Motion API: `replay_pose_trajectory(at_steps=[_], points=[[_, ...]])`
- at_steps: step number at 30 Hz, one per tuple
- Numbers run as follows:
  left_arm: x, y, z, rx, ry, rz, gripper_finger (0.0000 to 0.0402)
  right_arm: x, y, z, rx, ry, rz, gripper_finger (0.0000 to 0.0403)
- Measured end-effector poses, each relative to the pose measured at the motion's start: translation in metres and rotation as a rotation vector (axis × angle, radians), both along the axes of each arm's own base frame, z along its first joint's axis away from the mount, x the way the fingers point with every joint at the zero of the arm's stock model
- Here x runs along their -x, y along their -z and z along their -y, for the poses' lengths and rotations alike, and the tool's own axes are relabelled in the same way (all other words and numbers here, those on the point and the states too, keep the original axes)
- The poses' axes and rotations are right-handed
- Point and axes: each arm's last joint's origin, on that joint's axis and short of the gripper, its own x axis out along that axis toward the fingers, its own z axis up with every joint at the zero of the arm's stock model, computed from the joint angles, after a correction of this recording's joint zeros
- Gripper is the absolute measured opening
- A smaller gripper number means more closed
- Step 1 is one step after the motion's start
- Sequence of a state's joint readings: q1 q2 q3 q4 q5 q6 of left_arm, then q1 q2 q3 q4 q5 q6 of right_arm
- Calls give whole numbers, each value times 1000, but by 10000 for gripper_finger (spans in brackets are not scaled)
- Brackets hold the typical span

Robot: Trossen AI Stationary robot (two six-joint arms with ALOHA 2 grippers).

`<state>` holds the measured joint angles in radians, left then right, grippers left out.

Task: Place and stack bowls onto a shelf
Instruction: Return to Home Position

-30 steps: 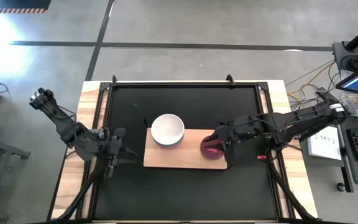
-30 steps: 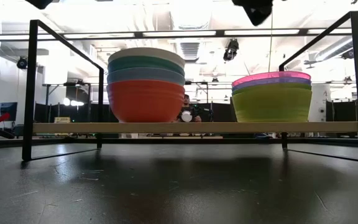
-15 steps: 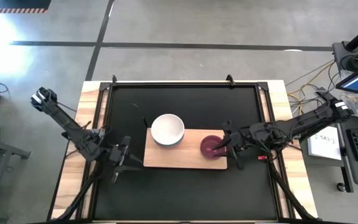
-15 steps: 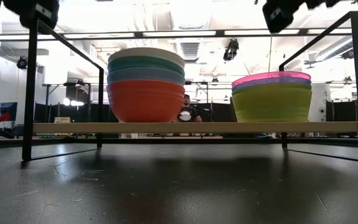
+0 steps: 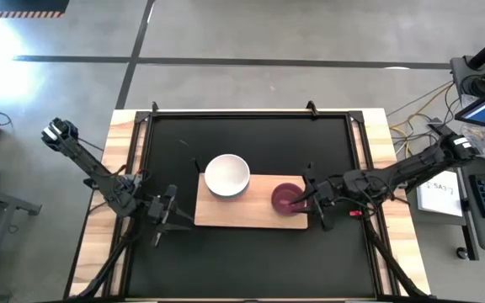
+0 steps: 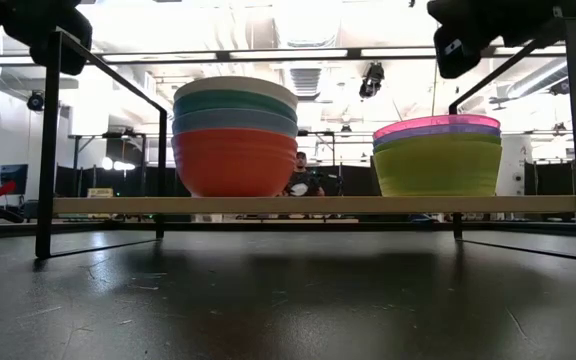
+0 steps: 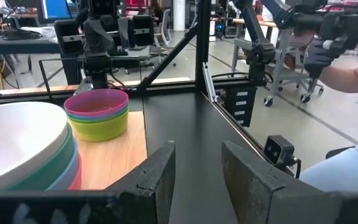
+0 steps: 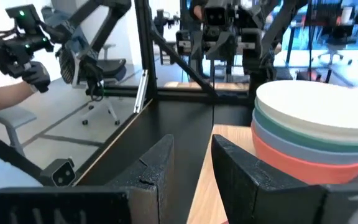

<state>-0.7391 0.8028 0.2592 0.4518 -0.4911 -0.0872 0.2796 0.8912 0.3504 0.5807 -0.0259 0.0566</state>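
Two stacks of bowls stand on the light-wood shelf (image 5: 251, 212). The larger stack (image 5: 226, 175) has a white bowl on top, then teal, grey-blue and red (image 6: 235, 137). The smaller stack (image 5: 287, 199) is magenta on top and yellow-green at the bottom (image 6: 437, 155). My left gripper (image 5: 175, 217) hovers just off the shelf's left end, open, pointing level toward the stacks, fingers (image 7: 157, 177) with nothing between them. My right gripper (image 5: 310, 206) hovers at the shelf's right end beside the smaller stack, open, with nothing between its fingers (image 8: 157, 165).
A black metal frame (image 6: 50, 140) stands around the shelf, with posts at its corners. The black tabletop has wooden side edges (image 5: 120, 168). A person sits in the room behind the table (image 6: 301, 180), and a gloved hand holds a device off to the side (image 7: 322, 50).
Both arms have sunk and tipped from slanting down to level. My left gripper has come toward the shelf's left end. My right gripper has drawn back from over the magenta stack toward the table's right edge. The bowls have stayed put.
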Motion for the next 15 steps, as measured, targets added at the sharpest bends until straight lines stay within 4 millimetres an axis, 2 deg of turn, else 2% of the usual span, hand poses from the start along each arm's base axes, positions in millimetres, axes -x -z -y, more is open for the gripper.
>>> replay_pose_trajectory(at_steps=[7, 15], points=[[0, 0, 0, 0, 0, 0, 113, 14, 18, 3, -20, -28, 126, 98], [0, 0, 0, 3, 0, 3, 113, 24, 30, 6, -4, -36, 175, 98]])
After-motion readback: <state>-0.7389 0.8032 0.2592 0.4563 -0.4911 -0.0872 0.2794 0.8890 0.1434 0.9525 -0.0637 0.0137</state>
